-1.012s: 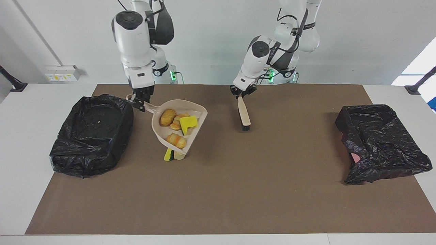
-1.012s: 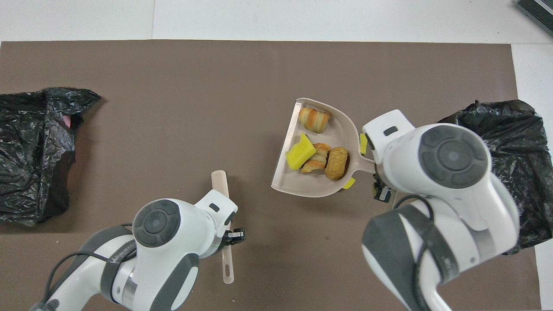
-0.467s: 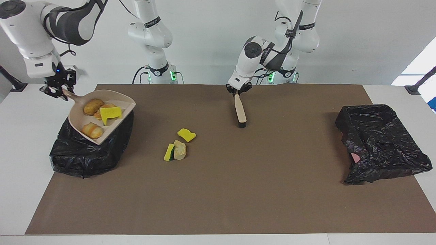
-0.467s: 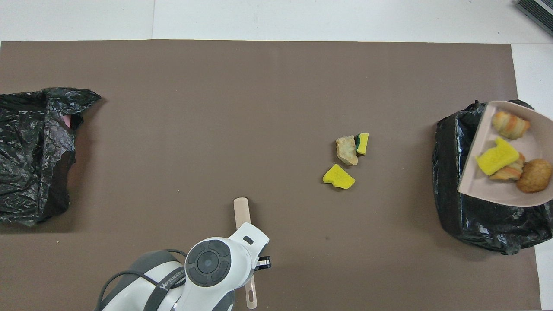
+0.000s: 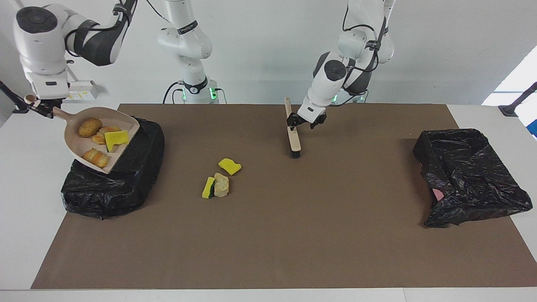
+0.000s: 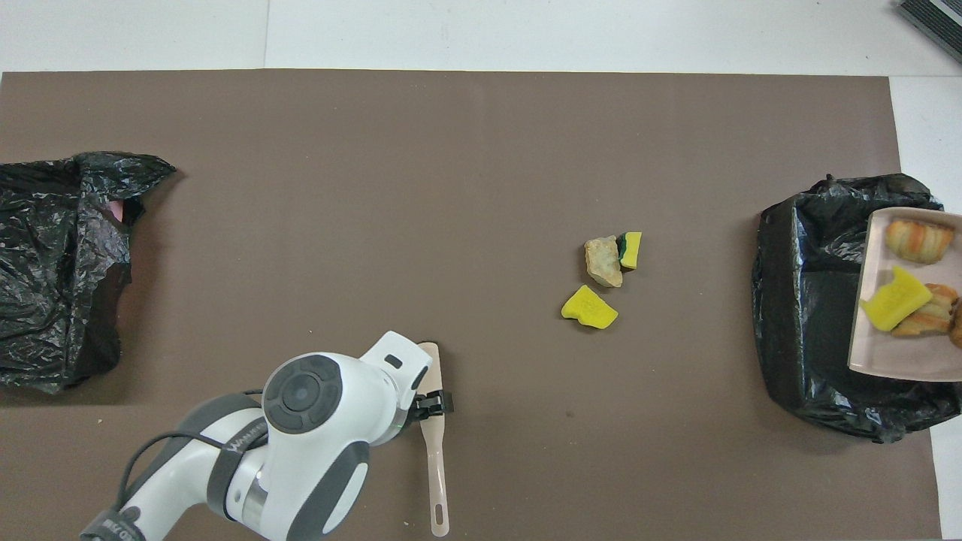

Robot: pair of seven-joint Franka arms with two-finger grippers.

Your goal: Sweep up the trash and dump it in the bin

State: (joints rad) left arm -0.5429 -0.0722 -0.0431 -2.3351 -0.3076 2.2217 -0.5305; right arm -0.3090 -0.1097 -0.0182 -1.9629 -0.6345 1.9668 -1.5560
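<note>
I see my right gripper clamped on the dustpan handle, holding the pan tilted over the black-lined bin at the right arm's end. Four trash pieces sit in the pan. Three more pieces lie on the brown mat near that bin, toward the table's middle. My left gripper, fingers spread, is at the brush. A second bin sits well apart.

Your bench is carrying a brown mat; three trash pieces are lying on it between the right gripper and left gripper, with two black-bagged bins.
</note>
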